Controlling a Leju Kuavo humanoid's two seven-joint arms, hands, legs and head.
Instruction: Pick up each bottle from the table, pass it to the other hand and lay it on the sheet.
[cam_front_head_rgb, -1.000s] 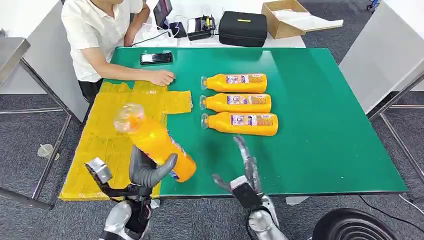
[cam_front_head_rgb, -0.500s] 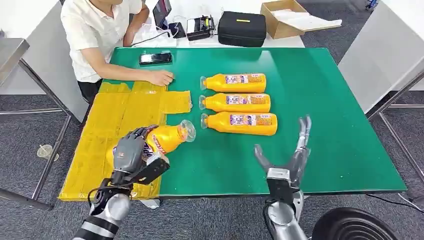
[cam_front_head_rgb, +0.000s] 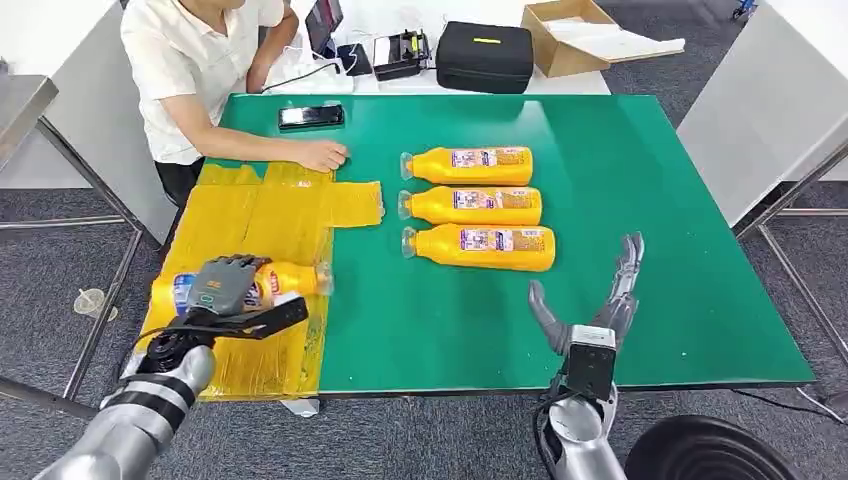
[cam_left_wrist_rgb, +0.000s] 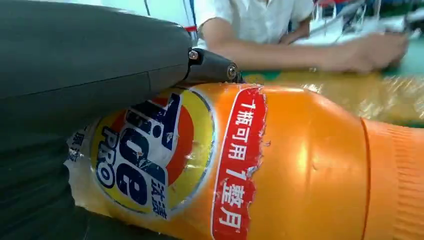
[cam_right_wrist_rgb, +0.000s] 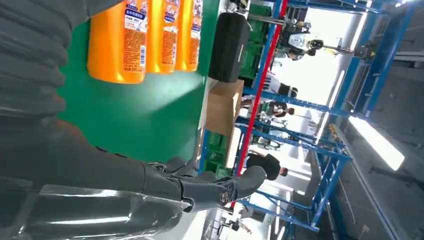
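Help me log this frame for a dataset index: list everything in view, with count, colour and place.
bottles on the table: three, orange, lying side by side on the green, mid-table
held bottle: one, orange, lying over the sheet
sheet: one, yellow, table's left part
table: one, green top
phone: one, dark, far left of the table
case: one, black, beyond the far edge
cardboard box: one, brown, beside the case
person: one, white shirt, far left corner, a hand resting at the sheet's far edge
left hand: grips the held bottle
right hand: fingers spread, above the table's near edge
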